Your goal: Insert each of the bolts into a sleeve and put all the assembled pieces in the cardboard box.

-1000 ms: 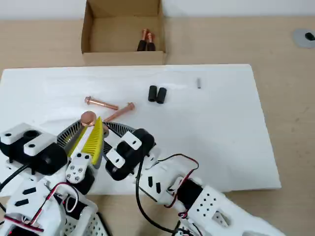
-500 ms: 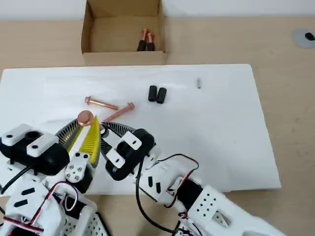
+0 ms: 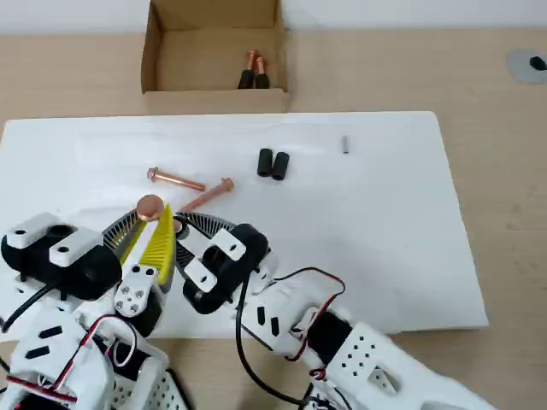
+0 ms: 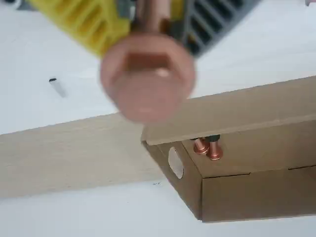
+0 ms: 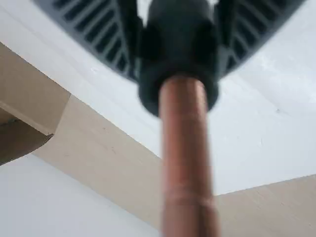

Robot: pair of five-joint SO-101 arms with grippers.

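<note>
At the white sheet's [image 3: 385, 239] near-left corner the left gripper [image 4: 152, 15] pinches a copper bolt [image 4: 147, 76]; the right gripper [image 5: 177, 29] clamps a black sleeve [image 5: 177, 74]. A copper shank protrudes from it.

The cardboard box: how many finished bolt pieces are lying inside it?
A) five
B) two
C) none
B: two assembled pieces, copper bolts in black sleeves, lie side by side in the cardboard box.
</note>
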